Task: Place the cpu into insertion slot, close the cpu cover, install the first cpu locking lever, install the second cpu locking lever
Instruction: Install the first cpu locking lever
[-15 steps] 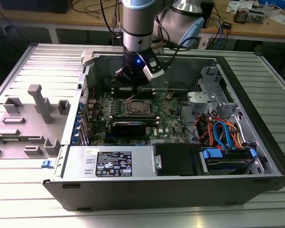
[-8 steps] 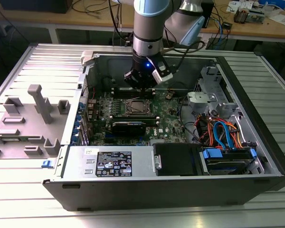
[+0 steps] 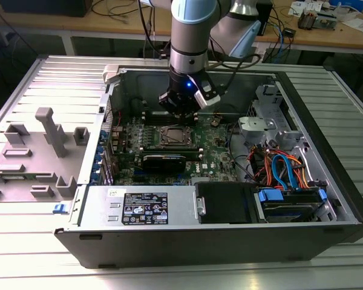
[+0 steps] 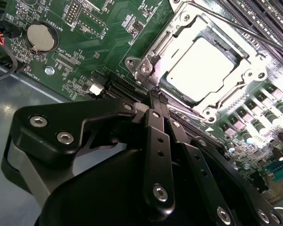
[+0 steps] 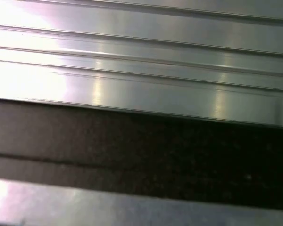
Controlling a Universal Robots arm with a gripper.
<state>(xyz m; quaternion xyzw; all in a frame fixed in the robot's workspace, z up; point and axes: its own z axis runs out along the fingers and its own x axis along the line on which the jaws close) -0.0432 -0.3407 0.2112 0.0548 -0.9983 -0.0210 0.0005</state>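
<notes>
Hand (image 4: 156, 96), fingers pressed together, is hovering just beside the slot (image 4: 203, 66); cpu (image 4: 198, 66) is sitting under the closed cover (image 4: 179, 35).

An open computer case (image 3: 327, 199) lies on a ribbed metal table (image 3: 60, 78). Inside are a power supply (image 3: 145, 208), coloured cables (image 3: 281, 172) and a coin battery (image 4: 40, 37). Grey plastic fixtures (image 3: 51, 130) stand at the exterior view's left.
</notes>
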